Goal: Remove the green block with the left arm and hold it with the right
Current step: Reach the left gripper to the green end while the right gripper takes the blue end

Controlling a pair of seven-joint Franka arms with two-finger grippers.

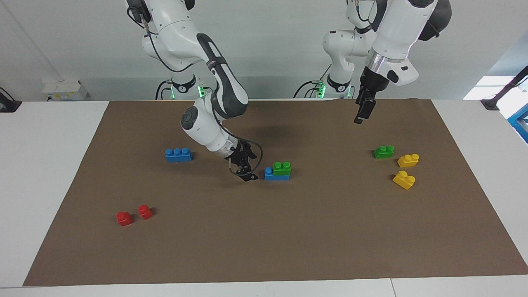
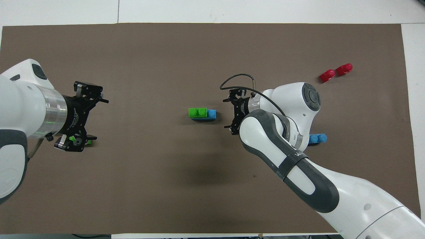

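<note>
A green block [image 1: 282, 168] with two studs sits on top of a blue brick [image 1: 272, 175] near the middle of the brown mat; the pair also shows in the overhead view, the green block [image 2: 198, 112] on the blue brick [image 2: 212, 114]. My right gripper [image 1: 246, 173] is low and open, beside the stack toward the right arm's end, apart from it; it also shows in the overhead view [image 2: 228, 113]. My left gripper [image 1: 359, 119] hangs high over the mat toward the left arm's end, above a second, loose green block [image 1: 383, 152].
Two yellow bricks [image 1: 408, 160] [image 1: 404, 180] lie beside the loose green block. A blue three-stud brick [image 1: 178, 154] lies toward the right arm's end. Two red blocks [image 1: 124, 218] [image 1: 145, 211] lie farther from the robots at that end.
</note>
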